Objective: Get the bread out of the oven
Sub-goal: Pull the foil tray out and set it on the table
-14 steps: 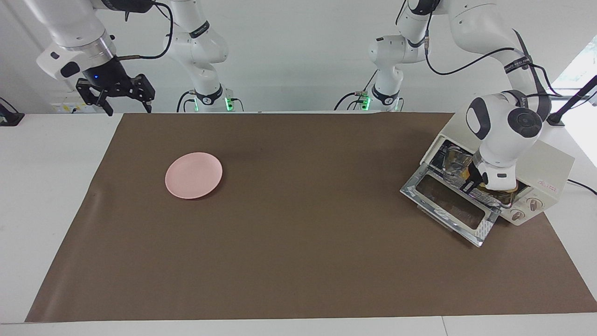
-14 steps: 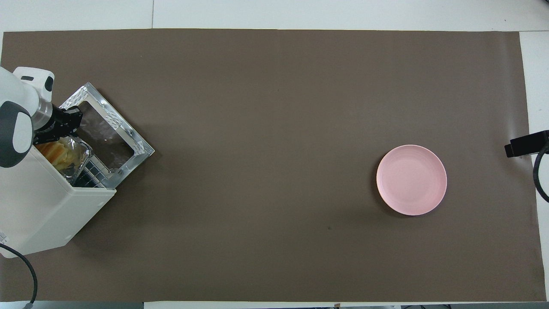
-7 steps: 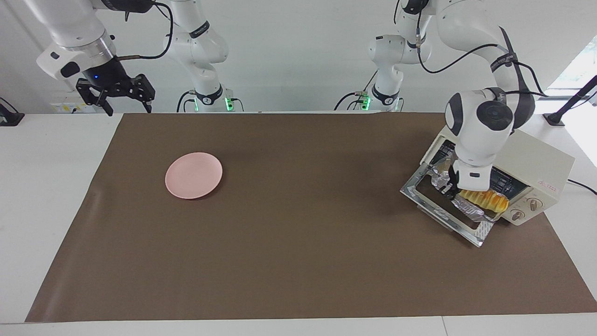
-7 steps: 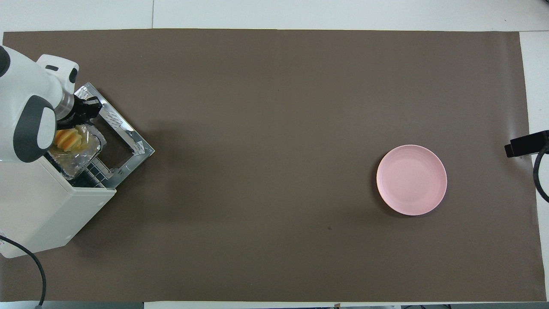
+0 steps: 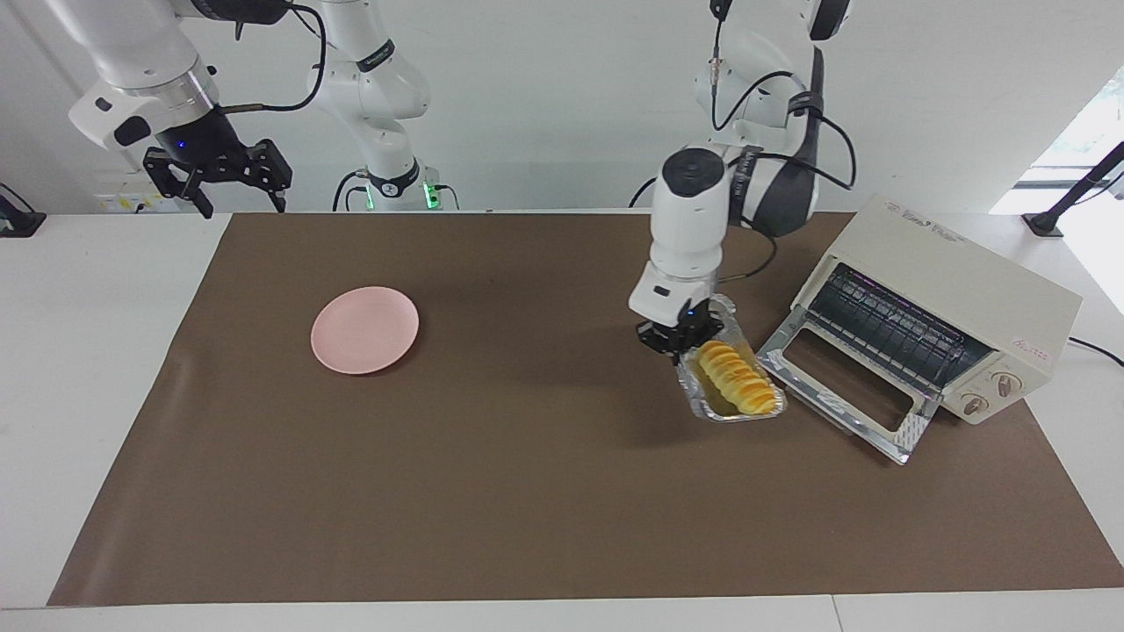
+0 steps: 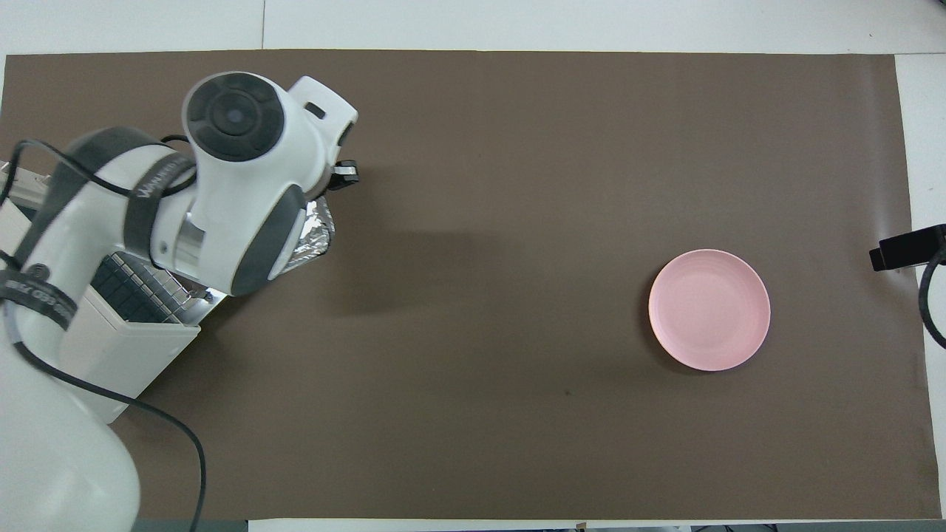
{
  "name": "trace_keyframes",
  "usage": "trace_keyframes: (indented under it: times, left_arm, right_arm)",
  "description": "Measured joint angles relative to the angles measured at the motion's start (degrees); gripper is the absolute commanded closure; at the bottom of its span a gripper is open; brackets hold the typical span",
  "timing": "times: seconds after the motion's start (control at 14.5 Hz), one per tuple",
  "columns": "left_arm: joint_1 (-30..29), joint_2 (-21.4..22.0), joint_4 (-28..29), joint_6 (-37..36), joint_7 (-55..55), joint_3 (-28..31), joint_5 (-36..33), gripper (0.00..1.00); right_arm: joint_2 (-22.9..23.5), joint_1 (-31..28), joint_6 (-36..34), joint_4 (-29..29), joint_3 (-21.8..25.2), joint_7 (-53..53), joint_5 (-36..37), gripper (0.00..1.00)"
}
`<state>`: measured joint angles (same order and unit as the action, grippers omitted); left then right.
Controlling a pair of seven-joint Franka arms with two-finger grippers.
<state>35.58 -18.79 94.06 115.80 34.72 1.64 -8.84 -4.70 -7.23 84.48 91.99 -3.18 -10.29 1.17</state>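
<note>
Left end effector (image 5: pixel 674 344), at right of centre in the facing view, pinches the rim of the foil tray (image 5: pixel 724 405) carrying the bread (image 5: pixel 738 378), just beside the open door of the oven (image 5: pixel 948 307). Right end effector (image 5: pixel 230 180), upper left of that frame, waits with fingers spread above the worktop (image 5: pixel 70 290) edge.

A white table (image 5: pixel 105 290) carries a large brown mat (image 5: pixel 527 491) that covers most of its top. On the mat stand the oven (image 5: pixel 957 290), at the left arm's end with its door let down, and a pink plate (image 5: pixel 364 329), toward the right arm's end and well apart from the left gripper (image 5: pixel 674 344).
</note>
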Motion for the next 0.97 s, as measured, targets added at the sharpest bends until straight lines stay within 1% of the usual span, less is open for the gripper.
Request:
trace_keyframes:
  times: [0.14, 0.21, 0.34, 0.48, 0.55, 0.62, 0.76, 0.83, 0.97]
  left_arm:
    - [5.6, -3.0, -2.5, 0.0, 1.2, 0.0, 0.2, 1.00]
    - [7.9, -5.4, -4.3, 0.0, 2.7, 0.1, 0.2, 1.00]
    - [10.9, -10.3, -7.3, 1.3, 5.3, 0.1, 0.3, 1.00]
    - [12.1, -13.4, -9.2, 4.1, 6.2, 0.1, 1.9, 1.00]
    - [12.2, -14.0, -9.7, 5.4, 6.2, 0.2, 2.8, 0.91]
    - [12.2, -14.2, -9.8, 6.2, 6.2, 0.3, 3.6, 0.54]
    - [12.2, -14.2, -10.3, 6.6, 6.2, 0.6, 5.3, 0.12]
    - [12.2, -14.1, -10.6, 6.6, 6.3, 0.6, 5.7, 0.00]
    - [12.1, -14.1, -11.0, 6.5, 7.3, 0.9, 5.8, 0.00]
  right_arm:
    - [0.0, 0.0, 0.0, 0.0, 0.0, 0.0, 0.0, 0.00]
    - [0.0, 0.0, 0.0, 0.0, 0.0, 0.0, 0.0, 0.00]
    - [0.0, -0.1, -0.1, 0.0, 0.1, 0.0, 0.0, 0.00]
    - [0.0, -0.1, -0.1, 0.0, 0.1, 0.0, 0.0, 0.00]
    - [0.0, -0.1, -0.1, 0.0, 0.1, 0.0, 0.0, 0.00]
    - [0.0, -0.1, -0.1, 0.0, 0.1, 0.0, 0.0, 0.00]
    - [0.0, -0.1, -0.1, 0.0, 0.1, 0.0, 0.0, 0.00]
    - [0.0, -0.1, -0.1, 0.0, 0.1, 0.0, 0.0, 0.00]
    - [0.0, -0.1, -0.1, 0.0, 0.1, 0.0, 0.0, 0.00]
